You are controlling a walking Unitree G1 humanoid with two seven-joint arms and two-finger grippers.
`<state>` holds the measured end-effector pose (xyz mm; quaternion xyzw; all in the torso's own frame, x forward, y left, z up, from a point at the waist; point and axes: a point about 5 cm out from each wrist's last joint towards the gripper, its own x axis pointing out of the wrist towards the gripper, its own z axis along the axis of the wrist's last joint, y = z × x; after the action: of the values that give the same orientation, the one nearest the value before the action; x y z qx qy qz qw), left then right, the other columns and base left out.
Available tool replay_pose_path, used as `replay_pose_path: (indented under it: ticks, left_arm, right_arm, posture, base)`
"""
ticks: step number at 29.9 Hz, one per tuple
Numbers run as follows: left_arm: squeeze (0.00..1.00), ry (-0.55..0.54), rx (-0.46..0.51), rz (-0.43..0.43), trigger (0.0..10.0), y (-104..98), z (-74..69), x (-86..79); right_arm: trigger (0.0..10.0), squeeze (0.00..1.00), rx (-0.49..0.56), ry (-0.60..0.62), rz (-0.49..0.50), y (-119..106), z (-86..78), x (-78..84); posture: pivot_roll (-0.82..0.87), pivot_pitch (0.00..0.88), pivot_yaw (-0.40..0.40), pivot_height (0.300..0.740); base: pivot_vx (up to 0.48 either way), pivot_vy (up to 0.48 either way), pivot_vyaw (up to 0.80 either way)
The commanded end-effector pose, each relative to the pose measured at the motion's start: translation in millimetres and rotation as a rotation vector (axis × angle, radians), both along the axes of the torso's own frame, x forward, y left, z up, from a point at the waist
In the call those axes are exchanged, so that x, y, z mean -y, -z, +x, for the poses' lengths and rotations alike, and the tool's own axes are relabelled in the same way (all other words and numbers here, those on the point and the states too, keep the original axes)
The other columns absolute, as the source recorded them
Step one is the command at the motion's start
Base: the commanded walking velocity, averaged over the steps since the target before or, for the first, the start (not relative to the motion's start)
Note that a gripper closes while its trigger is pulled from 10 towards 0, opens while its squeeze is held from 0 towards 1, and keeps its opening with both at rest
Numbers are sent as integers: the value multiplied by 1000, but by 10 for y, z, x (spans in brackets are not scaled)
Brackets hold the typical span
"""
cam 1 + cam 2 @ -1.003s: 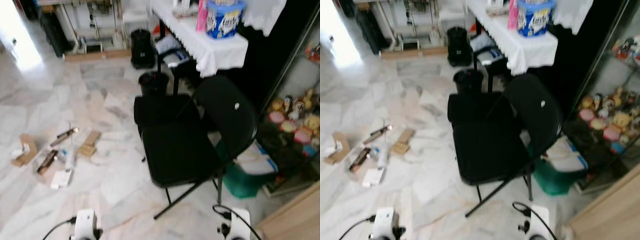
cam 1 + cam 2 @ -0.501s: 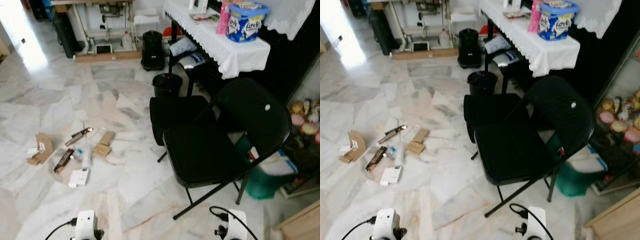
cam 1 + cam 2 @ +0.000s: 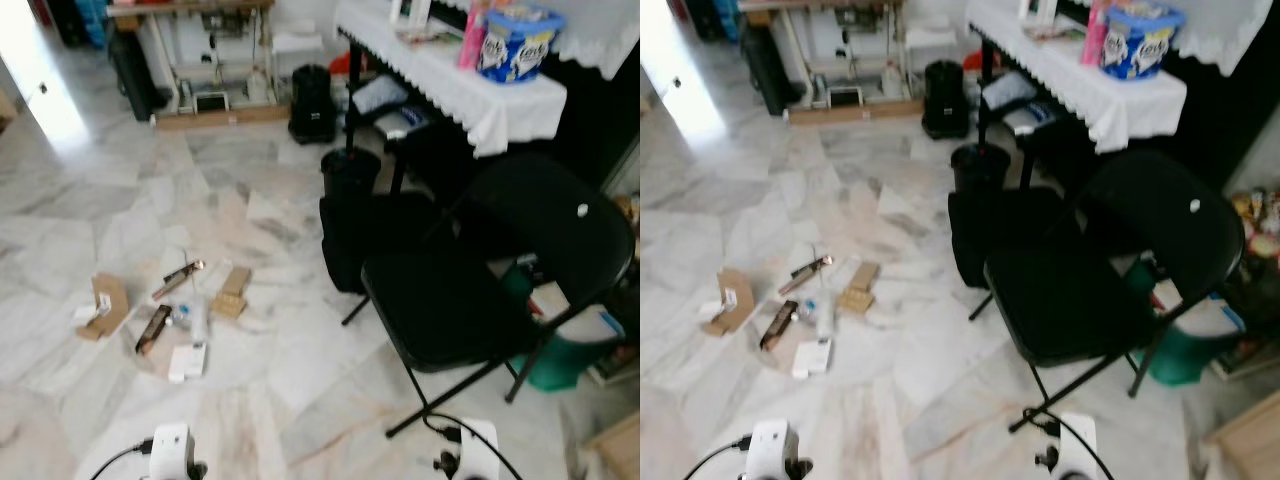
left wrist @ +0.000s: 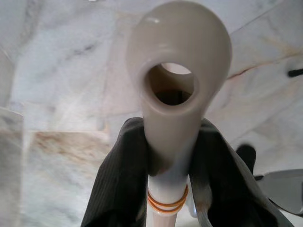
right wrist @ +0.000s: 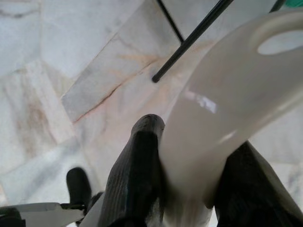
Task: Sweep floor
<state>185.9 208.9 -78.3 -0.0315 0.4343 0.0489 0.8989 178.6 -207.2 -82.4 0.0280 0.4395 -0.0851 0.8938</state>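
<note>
Litter (image 3: pixel 160 318) lies scattered on the marble floor (image 3: pixel 90 220) at the left of the head views: a torn cardboard piece (image 3: pixel 104 306), a small brown box (image 3: pixel 232 293), a dark wrapper (image 3: pixel 153 329) and a white card (image 3: pixel 187 362), all close together. To the right of centre stands a black folding chair (image 3: pixel 500 290) with a second dark seat (image 3: pixel 375 235) just behind it, and a black bin (image 3: pixel 350 170) beyond that. At the upper right a table draped in a white cloth (image 3: pixel 470 85) carries a blue tub (image 3: pixel 517 42) and a pink bottle (image 3: pixel 471 34). A green bag (image 3: pixel 566 357) sits on the floor behind the chair's legs. In the left wrist view the left gripper (image 4: pixel 168 165) is clamped narrowly around a cream handle (image 4: pixel 177 71) with a hanging hole at its end and orange bands lower down, a black finger (image 4: pixel 118 179) pressed to each side. In the right wrist view the right gripper (image 5: pixel 189 175) likewise grips a glossy cream handle (image 5: pixel 227 113) with its own hole, held above the floor near a chair leg (image 5: pixel 191 40). Both wrists (image 3: pixel 170 452) peek in at the bottom edge of the head views.
</note>
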Motion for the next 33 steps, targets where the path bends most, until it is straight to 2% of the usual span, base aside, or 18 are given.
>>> replay_pose_path:
  ticks: [1,5,6,15,27,33]
  left_arm:
    - [0,11,-12,24,10000,3,-23,-50]
    - [0,14,-11,25,10000,1,-17,-45]
    - [0,16,-9,24,10000,-4,-2,-35]
    - [0,10,-1,22,10000,-17,29,-29]
    - [0,1,0,22,10000,-17,28,-30]
    - [0,3,3,26,10000,-16,27,-20]
  right_arm:
    - [10000,0,-10,-7,31,22,-17,-71]
    - [10000,0,-12,-7,41,27,-14,-115]
    - [10000,0,-15,-7,62,44,-19,-212]
    - [10000,0,-34,-7,85,74,-40,-395]
    - [10000,0,-57,-15,71,128,-193,-310]
    - [10000,0,-55,-18,70,125,-188,-304]
  posture:
    - [-134,0,39,740]
    - [-134,0,40,740]
    - [-133,0,39,740]
    - [-126,0,35,740]
    - [-124,0,30,740]
    - [-124,0,29,740]
  base:
    - [0,450,800]
    - [0,450,719]
    - [0,428,0]
    - [0,430,0]
    - [0,423,0]
    - [0,0,800]
